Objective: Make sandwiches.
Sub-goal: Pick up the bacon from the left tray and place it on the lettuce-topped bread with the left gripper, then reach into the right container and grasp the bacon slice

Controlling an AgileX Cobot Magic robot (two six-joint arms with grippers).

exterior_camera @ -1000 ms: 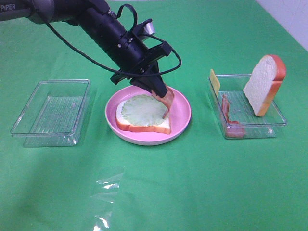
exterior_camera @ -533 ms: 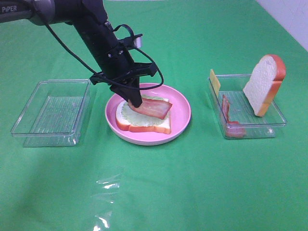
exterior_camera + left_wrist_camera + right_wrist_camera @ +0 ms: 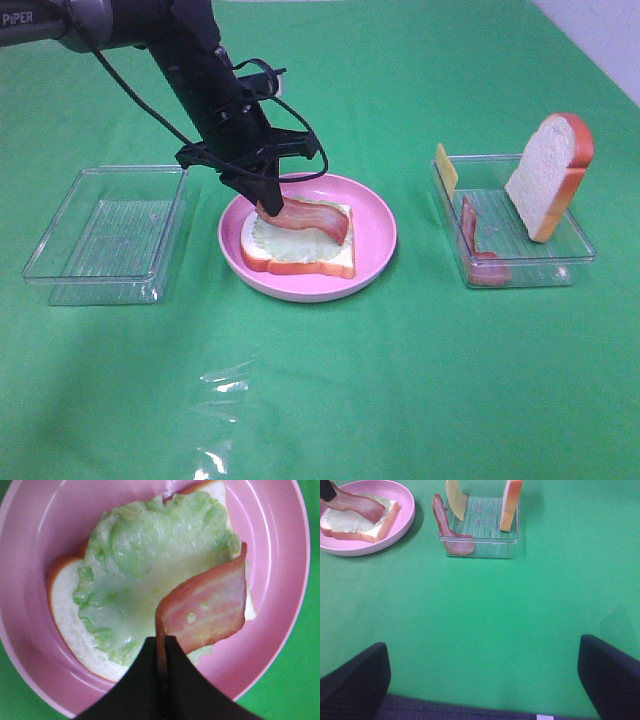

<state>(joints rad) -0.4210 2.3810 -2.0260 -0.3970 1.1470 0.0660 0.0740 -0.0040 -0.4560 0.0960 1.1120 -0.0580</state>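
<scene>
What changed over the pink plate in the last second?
The left gripper swung leftward, still pinching the bacon strip, and lowered it from hanging upright to lying across the lettuce. It has not let go. The pink plate and the bread slice in the right tray stayed put.

left arm (image 3: 185, 55): black, comes in from the top left corner of the high view and slants down toward the middle
left wrist: pitched steeply down
left gripper (image 3: 268, 207): tips pointing down, jaws pinched together, clamped on one end of a bacon strip (image 3: 320, 218)
left fingertips (image 3: 175, 655): dark, pressed close, thin edge of the strip caught between them
right arm: outside the high view
right gripper (image 3: 482, 680): jaws spread wide, nothing between them
right fingers (image 3: 355, 680): two dark pads, far apart
</scene>
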